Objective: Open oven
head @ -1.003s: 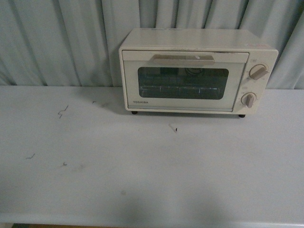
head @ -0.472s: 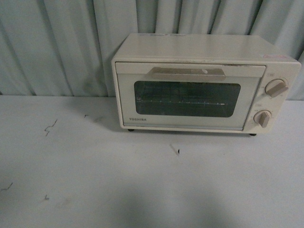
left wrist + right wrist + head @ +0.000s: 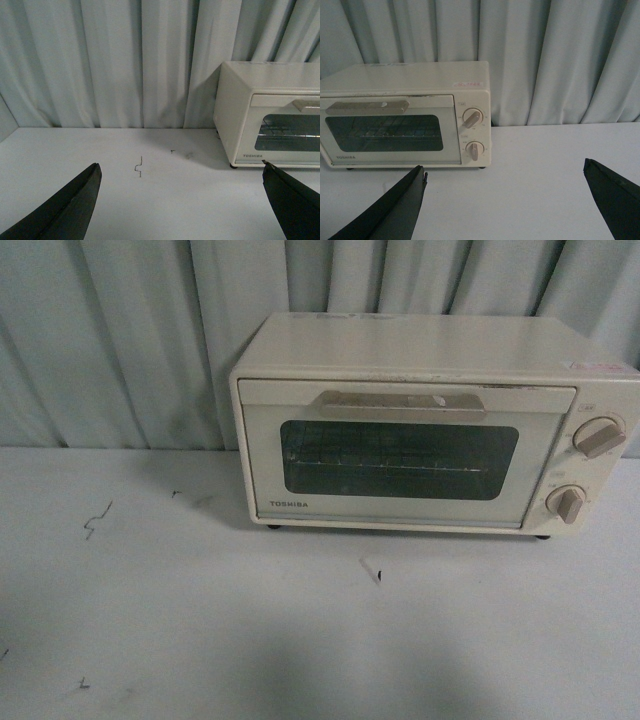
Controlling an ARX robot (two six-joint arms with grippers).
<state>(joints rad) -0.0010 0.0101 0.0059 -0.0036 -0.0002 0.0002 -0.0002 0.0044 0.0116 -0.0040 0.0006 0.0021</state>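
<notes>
left gripper [image 3: 180,164]: jaws spread wide, nothing in them, over the surface [image 3: 150,200], well apart from the oven [image 3: 240,115]
right gripper [image 3: 504,165]: jaws wide too, empty, facing the end with the knobs [image 3: 472,118]
oven: back of the surface, right by the curtain [image 3: 130,340], door [image 3: 262,460] shut
grab spot: flat bar handle [image 3: 402,405] along the door's top edge
feel: guessing light tin box, slick paint, could slide or tip when pulled; glass window [image 3: 400,460], so go easy
</notes>
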